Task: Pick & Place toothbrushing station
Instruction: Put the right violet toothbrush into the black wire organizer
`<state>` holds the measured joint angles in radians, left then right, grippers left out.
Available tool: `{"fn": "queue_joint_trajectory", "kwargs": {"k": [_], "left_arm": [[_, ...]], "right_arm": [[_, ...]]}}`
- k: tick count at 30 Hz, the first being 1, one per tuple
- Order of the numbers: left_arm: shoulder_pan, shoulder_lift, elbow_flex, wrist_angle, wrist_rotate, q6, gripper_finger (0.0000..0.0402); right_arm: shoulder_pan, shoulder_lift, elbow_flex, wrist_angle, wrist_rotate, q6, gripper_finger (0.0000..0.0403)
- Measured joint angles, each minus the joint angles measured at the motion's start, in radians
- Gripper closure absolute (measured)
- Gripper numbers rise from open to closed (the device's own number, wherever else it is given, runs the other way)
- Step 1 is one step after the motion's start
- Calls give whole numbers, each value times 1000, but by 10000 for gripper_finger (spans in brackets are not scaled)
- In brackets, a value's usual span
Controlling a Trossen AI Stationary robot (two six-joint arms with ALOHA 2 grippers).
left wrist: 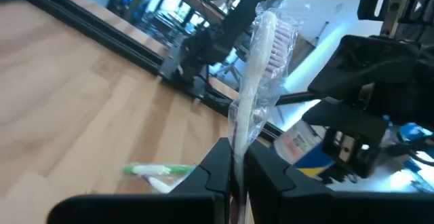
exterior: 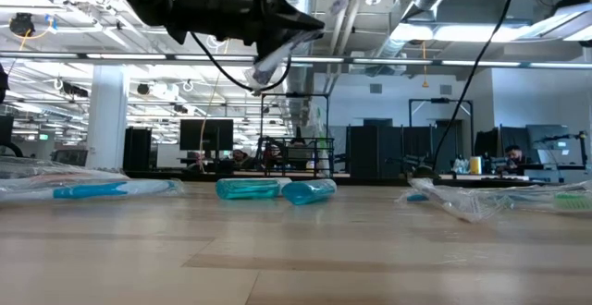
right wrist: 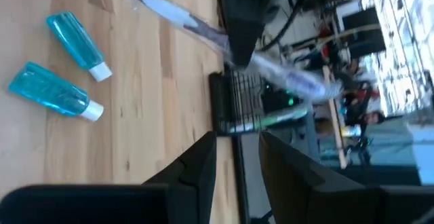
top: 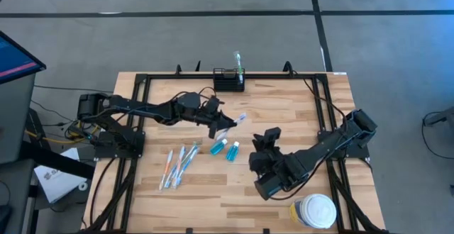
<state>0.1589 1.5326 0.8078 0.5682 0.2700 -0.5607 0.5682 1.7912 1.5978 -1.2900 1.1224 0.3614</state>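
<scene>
pale wood planks make up the tabletop (top: 284, 110), ringed by a black metal frame (top: 145, 78). at the far left the left arm's base sits by the tabletop's edge, and the arm stretches across toward the middle. near the left front lie several wrapped toothbrushes (top: 177, 166) side by side, with blue and orange handles. the left gripper (top: 221, 124) hangs above the tabletop near the centre, its jaws pinched narrow on a toothbrush in clear wrap (left wrist: 261, 81); the left wrist view shows the brush rising from between the dark fingers (left wrist: 217, 166), bristle head up. the low view shows this gripper lifted well clear of the wood, the wrapped brush hanging from it.

just nearer the front than that gripper, two small blue bottles (top: 225, 148) with white caps lie on their sides close together. at the middle of the far edge stands the black holder (top: 229, 80), upright against the frame, with a green toothbrush (top: 239, 60) sticking out of it. the held brush is well apart from the holder.

further right, the right gripper (top: 268, 145) hovers near the bottles, its jaws partly open and holding nothing. at the right front corner stands a round jar with a white lid (top: 314, 211).
</scene>
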Motion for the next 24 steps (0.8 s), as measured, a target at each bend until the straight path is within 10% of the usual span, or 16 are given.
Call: {"fn": "queue_joint_trajectory", "kwargs": {"k": [24], "left_arm": [[162, 0, -76, 269, -92, 204, 384]], "right_arm": [[-31, 1, -273, 7, 5, 387, 301]]}}
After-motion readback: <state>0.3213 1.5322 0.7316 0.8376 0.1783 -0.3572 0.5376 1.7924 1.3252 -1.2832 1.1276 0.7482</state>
